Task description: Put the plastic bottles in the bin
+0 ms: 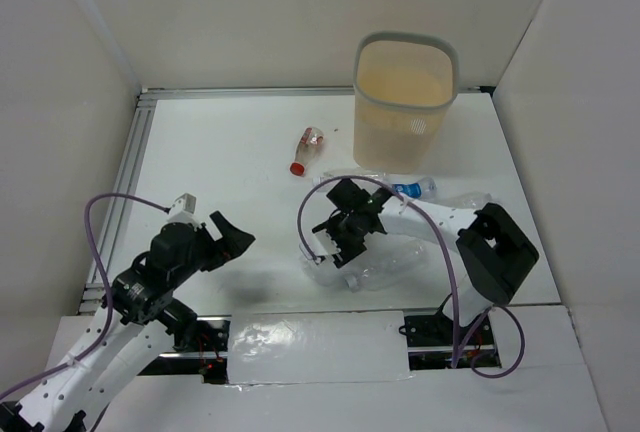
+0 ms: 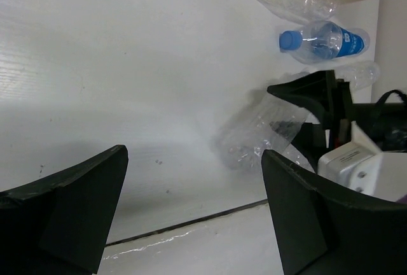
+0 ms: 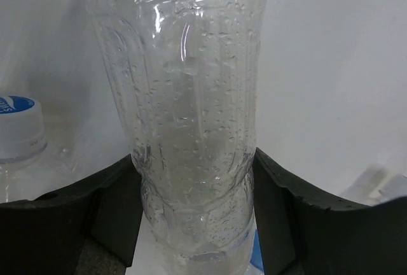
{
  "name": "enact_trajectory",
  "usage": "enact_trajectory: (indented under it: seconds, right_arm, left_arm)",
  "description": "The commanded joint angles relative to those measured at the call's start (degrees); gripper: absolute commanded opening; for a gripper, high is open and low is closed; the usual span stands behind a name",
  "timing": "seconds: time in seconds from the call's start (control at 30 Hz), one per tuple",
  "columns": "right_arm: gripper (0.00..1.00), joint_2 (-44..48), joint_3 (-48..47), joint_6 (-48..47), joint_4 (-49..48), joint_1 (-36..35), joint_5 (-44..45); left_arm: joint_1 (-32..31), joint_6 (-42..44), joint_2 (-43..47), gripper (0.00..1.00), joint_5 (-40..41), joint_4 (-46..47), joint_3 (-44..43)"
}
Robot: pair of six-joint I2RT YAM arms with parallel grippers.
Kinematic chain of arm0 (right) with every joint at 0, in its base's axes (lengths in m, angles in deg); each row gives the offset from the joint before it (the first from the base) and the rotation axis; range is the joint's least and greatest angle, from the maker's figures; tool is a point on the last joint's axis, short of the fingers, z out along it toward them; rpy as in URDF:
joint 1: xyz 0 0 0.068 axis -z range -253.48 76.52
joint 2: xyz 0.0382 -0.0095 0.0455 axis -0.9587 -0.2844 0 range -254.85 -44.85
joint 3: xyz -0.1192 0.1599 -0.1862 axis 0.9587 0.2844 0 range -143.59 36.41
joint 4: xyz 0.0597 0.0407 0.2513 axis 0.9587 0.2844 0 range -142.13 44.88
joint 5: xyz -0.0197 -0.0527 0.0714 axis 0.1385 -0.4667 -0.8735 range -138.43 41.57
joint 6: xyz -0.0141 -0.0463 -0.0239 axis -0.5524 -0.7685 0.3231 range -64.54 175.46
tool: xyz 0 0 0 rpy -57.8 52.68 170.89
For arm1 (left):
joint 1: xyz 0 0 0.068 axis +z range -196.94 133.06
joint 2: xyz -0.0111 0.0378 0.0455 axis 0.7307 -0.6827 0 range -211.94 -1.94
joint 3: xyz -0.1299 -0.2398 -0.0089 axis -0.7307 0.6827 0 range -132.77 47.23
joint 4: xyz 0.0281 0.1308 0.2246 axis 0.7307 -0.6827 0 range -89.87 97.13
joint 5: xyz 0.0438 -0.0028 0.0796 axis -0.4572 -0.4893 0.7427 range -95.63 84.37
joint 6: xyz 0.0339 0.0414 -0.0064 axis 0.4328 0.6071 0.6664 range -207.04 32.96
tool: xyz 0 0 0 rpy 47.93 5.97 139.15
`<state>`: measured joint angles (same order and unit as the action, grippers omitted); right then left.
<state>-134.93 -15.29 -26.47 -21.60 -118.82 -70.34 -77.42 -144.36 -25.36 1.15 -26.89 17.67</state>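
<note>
The beige bin [image 1: 405,102] stands at the back right. My right gripper [image 1: 345,227] is shut on a large clear bottle [image 1: 370,267] low at the table's front; both fingers press its sides in the right wrist view [image 3: 191,128]. A blue-labelled bottle [image 1: 410,189] and another clear bottle [image 1: 468,199] lie in front of the bin. A small red-capped bottle [image 1: 307,149] lies left of the bin. My left gripper [image 1: 228,240] is open and empty, left of the held bottle, which shows in its view [image 2: 261,135].
White walls close in the table on three sides. A metal rail [image 1: 125,182] runs along the left edge. A purple cable [image 1: 310,217] loops by the right gripper. A blue-capped bottle top [image 3: 19,128] lies beside the held bottle.
</note>
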Motion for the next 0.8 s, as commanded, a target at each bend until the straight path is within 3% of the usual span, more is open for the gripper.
enact_trajectory:
  seconds: [0.0, 0.17, 0.3, 0.37, 0.53, 0.67, 0.77]
  right_arm:
    - [0.27, 1.5, -12.1, 9.3, 7.4, 0.3, -3.1]
    - [0.27, 2.6, -32.8, 33.2, 8.1, 2.2, -0.3]
    - [0.24, -0.9, -54.1, 44.5, 7.3, 6.6, 6.0]
    - [0.24, -2.9, -58.7, 48.4, 5.0, 9.0, 12.4]
    - [0.21, -10.2, -74.4, 59.6, 3.0, 25.6, 14.2]
    - [0.25, -17.3, -83.8, 63.6, 7.5, 37.2, 7.8]
    - [0.37, -19.3, -83.8, 64.1, 7.5, 42.9, 1.3]
  left_arm:
    - [-0.3, 1.8, -1.2, 0.99, -2.0, 4.3, -1.2]
    - [-0.3, 6.9, -0.6, 0.99, -4.0, 7.3, -3.9]
    - [-0.3, 10.0, 2.1, 0.97, -8.2, 12.4, -4.5]
    - [-0.3, 11.3, 2.1, 0.96, -10.3, 15.2, -4.5]
    - [-1.1, 17.1, -10.7, 0.92, -21.5, 22.1, -9.4]
    - [-11.6, 23.4, -23.6, 0.93, -15.7, 24.7, -16.7]
    - [-25.5, 29.0, -35.3, 0.96, -9.0, 25.3, -24.0]
